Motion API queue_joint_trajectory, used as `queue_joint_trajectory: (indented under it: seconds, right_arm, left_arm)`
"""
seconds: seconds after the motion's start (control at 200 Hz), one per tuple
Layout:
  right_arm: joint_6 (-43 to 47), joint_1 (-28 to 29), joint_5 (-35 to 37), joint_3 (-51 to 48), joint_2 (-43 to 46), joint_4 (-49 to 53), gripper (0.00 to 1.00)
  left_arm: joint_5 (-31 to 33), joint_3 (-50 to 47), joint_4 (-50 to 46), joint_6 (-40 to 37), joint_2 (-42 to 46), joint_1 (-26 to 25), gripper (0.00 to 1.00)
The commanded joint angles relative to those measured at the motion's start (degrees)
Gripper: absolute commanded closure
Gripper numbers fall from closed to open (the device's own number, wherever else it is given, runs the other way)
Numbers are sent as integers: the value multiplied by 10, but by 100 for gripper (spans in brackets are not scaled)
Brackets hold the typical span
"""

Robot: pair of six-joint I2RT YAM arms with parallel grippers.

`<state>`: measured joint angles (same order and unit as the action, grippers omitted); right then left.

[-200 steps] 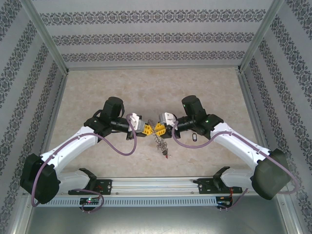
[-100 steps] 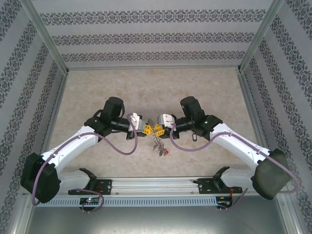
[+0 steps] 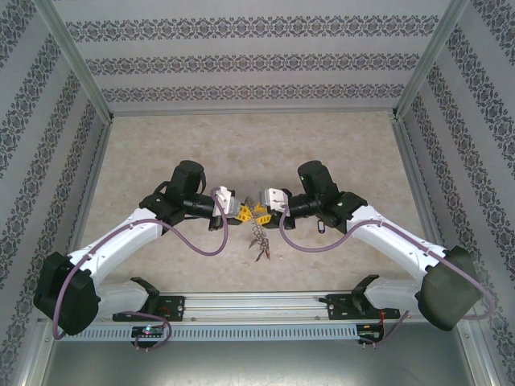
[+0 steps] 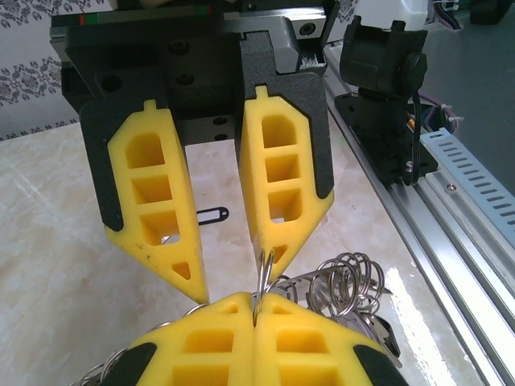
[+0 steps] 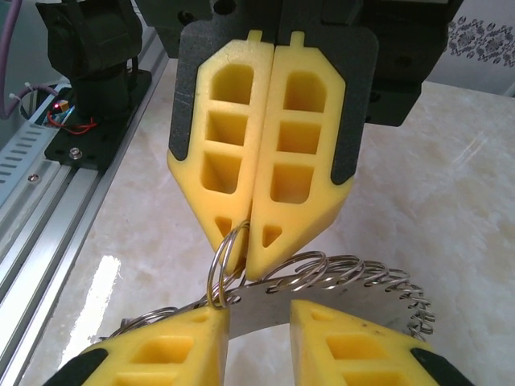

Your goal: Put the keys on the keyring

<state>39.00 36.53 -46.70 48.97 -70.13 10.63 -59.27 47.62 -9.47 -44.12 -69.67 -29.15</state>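
Note:
My left gripper (image 3: 241, 213) (image 4: 257, 310) is shut on a small silvery split ring (image 4: 264, 277) (image 5: 225, 265). That ring hangs on the keyring (image 5: 375, 294), a flat curved metal band fringed with wire loops (image 4: 346, 281). My right gripper (image 3: 261, 211) (image 5: 259, 314) faces the left one tip to tip. Its jaws stand apart, with the band passing between them. The keys (image 3: 261, 249) (image 4: 373, 333) dangle in a bunch below both grippers, just above the table.
A small black key tag (image 3: 320, 226) (image 4: 211, 215) lies on the marble tabletop under the right forearm. The aluminium rail (image 3: 257, 304) with the arm bases runs along the near edge. Patterned walls (image 3: 257, 60) enclose the other three sides.
The right gripper's jaws have parted a little. The hanging bunch of keys has swung left, and its red bit shows less. The left gripper has held still.

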Motion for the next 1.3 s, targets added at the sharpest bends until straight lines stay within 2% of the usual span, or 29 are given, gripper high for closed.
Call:
queue_joint_trajectory:
  seconds: [0.0,0.185,0.315,0.515,0.63,0.829,0.909,1.019,1.119,1.294]
  right_arm:
    - [2,16,-47,-1,16,-30,72]
    - [6,15,-40,-7,18,-29,73]
    - [-8,15,-36,-5,15,-33,78]
    - [-20,13,-22,-6,17,-37,77]
    - [-24,9,0,-9,16,-24,84]
    - [-30,4,6,-15,10,-33,82]
    - [-29,3,15,-14,1,-38,77]
    - [-18,0,29,-14,-5,-40,76]
    - [-16,-11,10,-8,-4,-36,81]
    - [2,-22,-11,5,-5,2,99]
  left_arm:
    - [28,-7,45,11,6,-2,100]
    - [33,-10,53,20,11,-3,100]
    - [45,-8,52,34,7,-2,100]
    - [82,-9,61,63,3,-3,100]
    - [106,-14,72,77,2,-2,100]
    - [76,-21,93,83,-1,-2,100]
    - [63,-26,105,81,1,-3,100]
    - [46,-24,101,68,0,-3,100]
    - [36,-21,92,56,0,-2,100]
    - [31,-4,45,29,-3,-3,100]
